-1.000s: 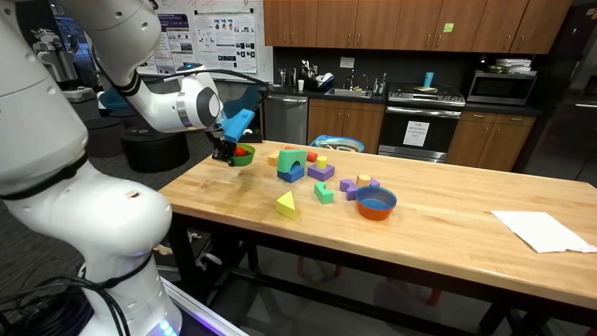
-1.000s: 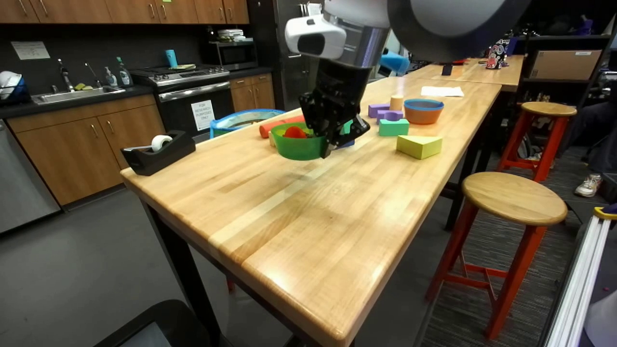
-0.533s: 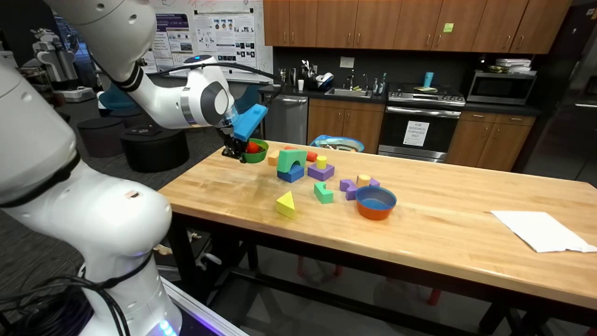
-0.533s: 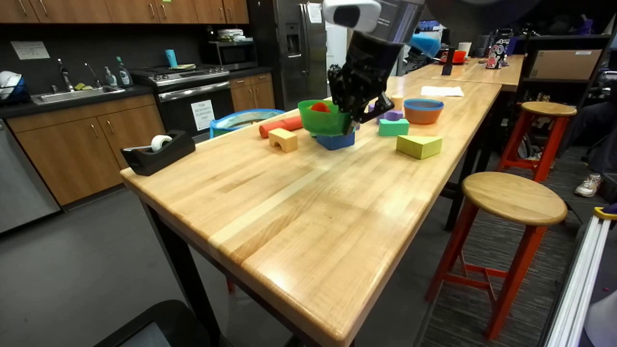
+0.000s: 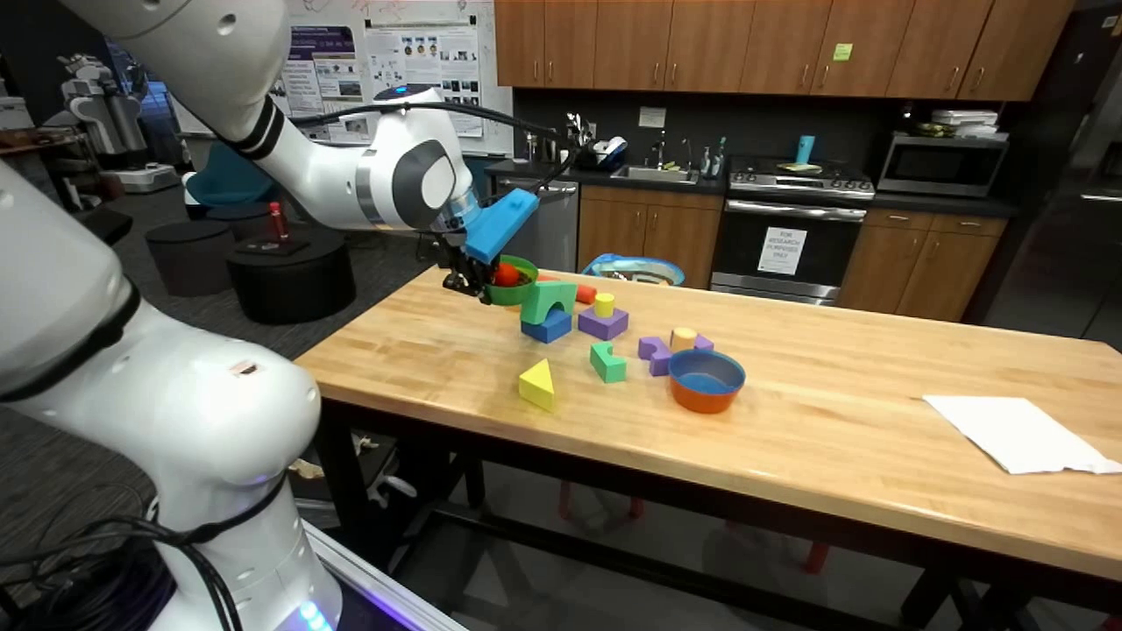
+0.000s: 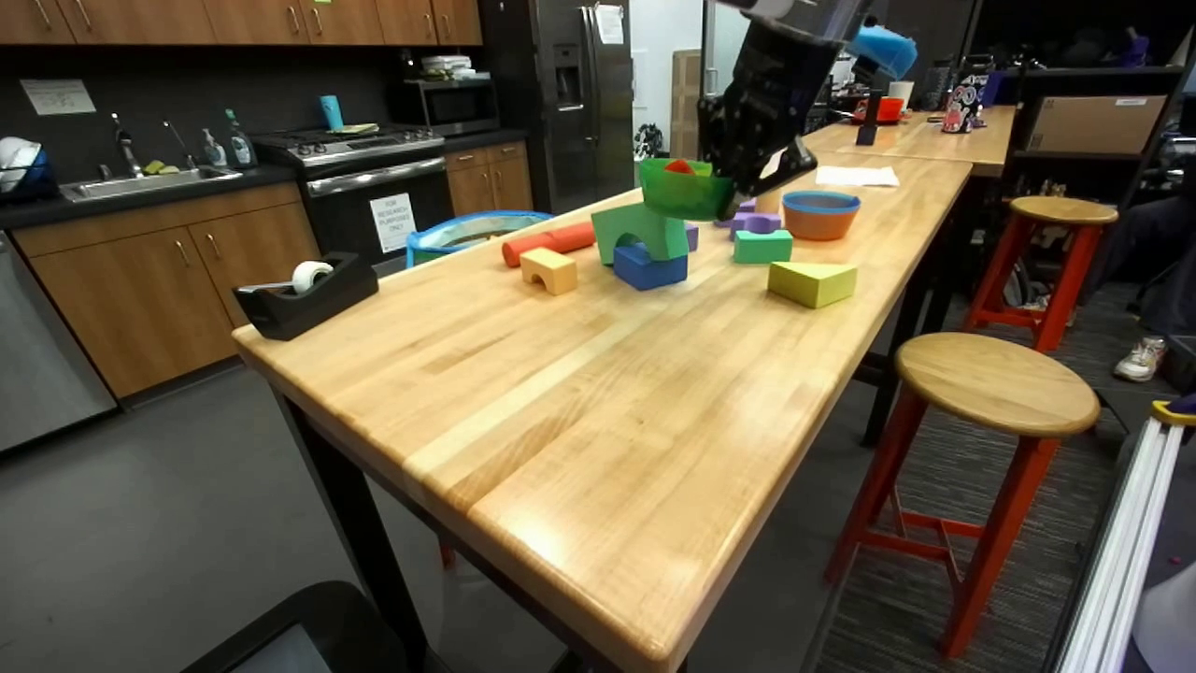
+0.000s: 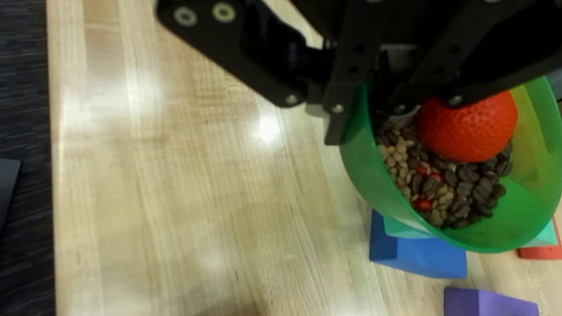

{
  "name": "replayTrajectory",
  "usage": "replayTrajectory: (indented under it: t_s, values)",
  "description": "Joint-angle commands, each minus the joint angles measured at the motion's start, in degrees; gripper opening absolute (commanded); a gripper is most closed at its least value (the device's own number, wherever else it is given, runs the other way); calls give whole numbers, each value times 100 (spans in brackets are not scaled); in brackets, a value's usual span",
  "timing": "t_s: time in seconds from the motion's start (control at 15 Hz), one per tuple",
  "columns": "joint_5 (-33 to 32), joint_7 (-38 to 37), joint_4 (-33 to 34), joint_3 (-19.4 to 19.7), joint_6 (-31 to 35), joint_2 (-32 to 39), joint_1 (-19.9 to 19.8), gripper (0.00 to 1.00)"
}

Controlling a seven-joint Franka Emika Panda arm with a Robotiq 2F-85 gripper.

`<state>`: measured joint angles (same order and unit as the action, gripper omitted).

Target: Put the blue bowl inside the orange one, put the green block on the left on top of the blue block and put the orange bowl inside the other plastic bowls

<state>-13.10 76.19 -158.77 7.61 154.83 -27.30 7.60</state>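
While the end effector (image 7: 361, 119) is clamped on the rim of the green bowl (image 6: 687, 194), which we find held above the desk (image 5: 841, 429), contents one red strawberry (image 7: 470, 127) and dark beans (image 7: 474, 193), we list the blue bowl (image 5: 706, 375) as seated inside the orange bowl (image 5: 706, 402). Also entered by us: one arched green block (image 5: 539, 296) standing on the blue block (image 5: 548, 330), one yellow wedge (image 5: 536, 386), and one purple block (image 5: 598, 326) bearing a yellow cylinder (image 5: 604, 304); whether the green bowl touches the green block, we cannot tell.

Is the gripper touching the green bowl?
Touching: in the wrist view the gripper holds the green bowl, its wall pinched between the two jaws.
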Motion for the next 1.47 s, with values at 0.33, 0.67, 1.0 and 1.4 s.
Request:
replayTrajectory:
  t_s: [0.33,0.67,1.0,1.4]
  values:
    - [14,1017,258,730,-1039,-762,-525,3]
    - [-201,1971,1115,1041,-1911,-750,-1095,3]
    - [-69,2919,2117,1416,-2416,-218,-1293,3]
    - [486,3608,3013,1598,-2820,835,-1237,3]
